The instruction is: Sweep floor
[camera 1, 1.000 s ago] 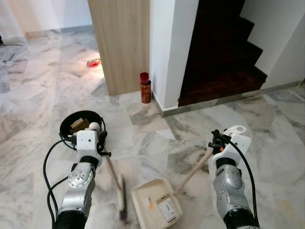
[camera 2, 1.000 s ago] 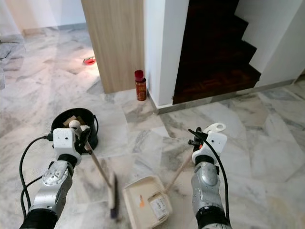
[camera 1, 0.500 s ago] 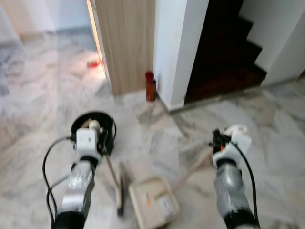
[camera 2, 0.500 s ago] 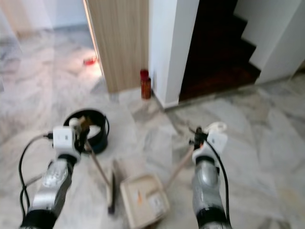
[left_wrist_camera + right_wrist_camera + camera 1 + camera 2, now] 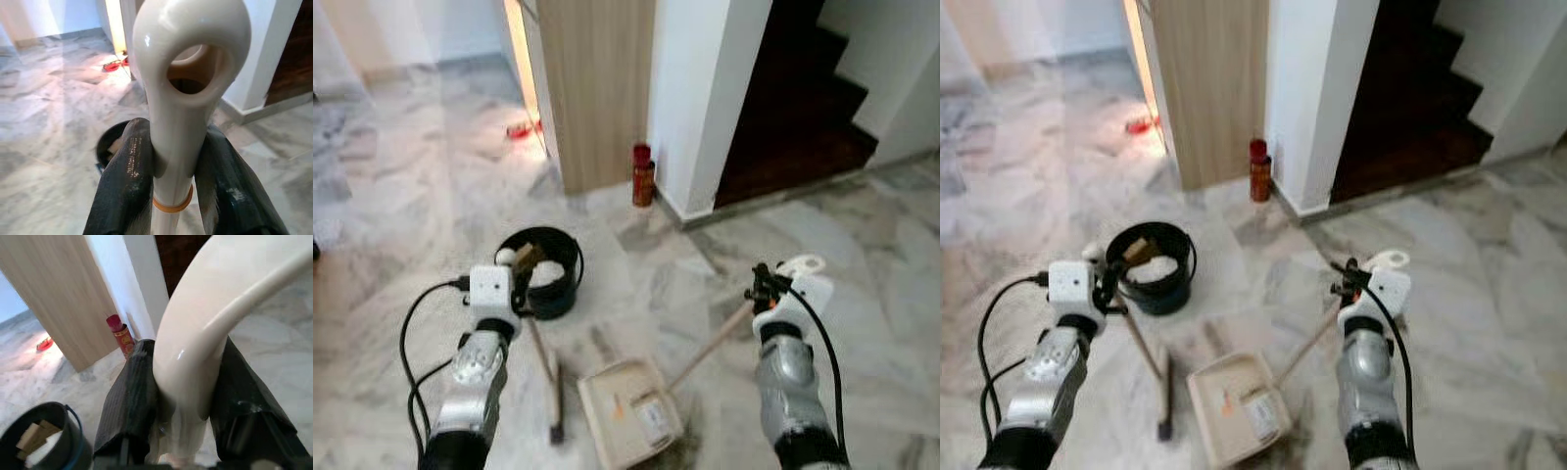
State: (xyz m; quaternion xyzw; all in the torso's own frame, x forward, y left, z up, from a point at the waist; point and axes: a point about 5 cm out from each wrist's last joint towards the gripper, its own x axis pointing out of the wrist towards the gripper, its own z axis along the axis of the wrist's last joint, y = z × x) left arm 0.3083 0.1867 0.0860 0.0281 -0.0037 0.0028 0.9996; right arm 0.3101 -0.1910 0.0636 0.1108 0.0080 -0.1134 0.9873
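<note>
My left gripper point(image 5: 512, 285) is shut on the top of a cream broom handle point(image 5: 188, 73), with its black fingers point(image 5: 124, 181) pressed to both sides. The handle slants down to the dark broom head point(image 5: 555, 421), which is on the marble floor. My right gripper point(image 5: 765, 287) is shut on the looped end of the cream dustpan handle point(image 5: 210, 323). The dustpan point(image 5: 626, 423) lies on the floor between my arms, right of the broom head, and holds a small orange scrap and a label. A black bucket point(image 5: 570, 257) with scraps inside stands just beyond the left gripper.
A red can point(image 5: 643, 176) stands at the foot of the white wall, next to a wooden panel point(image 5: 597, 88). Dark stairs point(image 5: 803, 108) rise at the back right. A small red object point(image 5: 519, 129) lies on the far floor. Open marble floor stretches left and right.
The camera has moved, so the wall, can and bucket now sit further right in the picture. Both grippers keep their hold, and the broom head and dustpan stay side by side.
</note>
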